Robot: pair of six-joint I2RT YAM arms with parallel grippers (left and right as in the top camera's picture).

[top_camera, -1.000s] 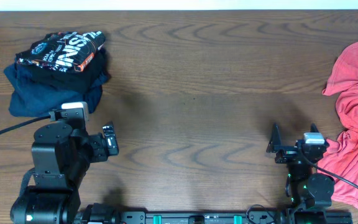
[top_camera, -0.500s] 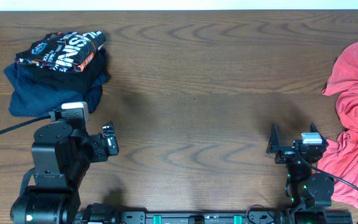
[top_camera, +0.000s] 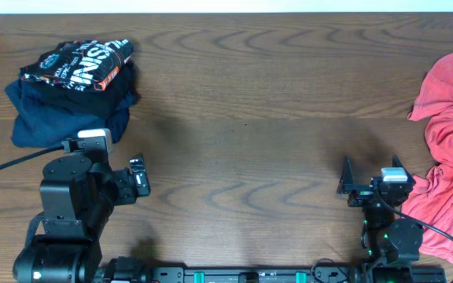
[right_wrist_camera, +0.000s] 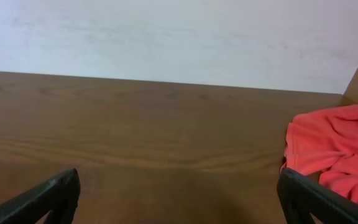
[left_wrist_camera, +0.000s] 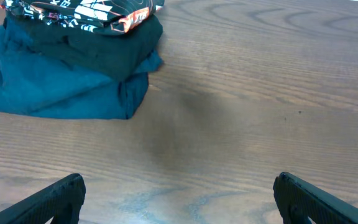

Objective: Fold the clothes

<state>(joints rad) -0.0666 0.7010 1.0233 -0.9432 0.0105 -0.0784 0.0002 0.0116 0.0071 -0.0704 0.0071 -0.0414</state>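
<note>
One wooden table (top_camera: 242, 118), white wall (right_wrist_camera: 166, 37), black jersey (top_camera: 77, 63), red garment (top_camera: 451, 141)

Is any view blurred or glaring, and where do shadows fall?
Overhead view: sharp, even light, faint soft shadows on the table. Left wrist view: crisp wood grain, one dim patch beside the folded clothes. Right wrist view: slightly soft, pale wall, no glare.

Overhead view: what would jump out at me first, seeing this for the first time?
The crumpled coral-red garment sprawls at the right edge of the table, bright against the dark wood. At far left, a folded-up black jersey with white lettering sits on a dark blue cloth. The black left arm and right arm stand at the near edge.
</note>
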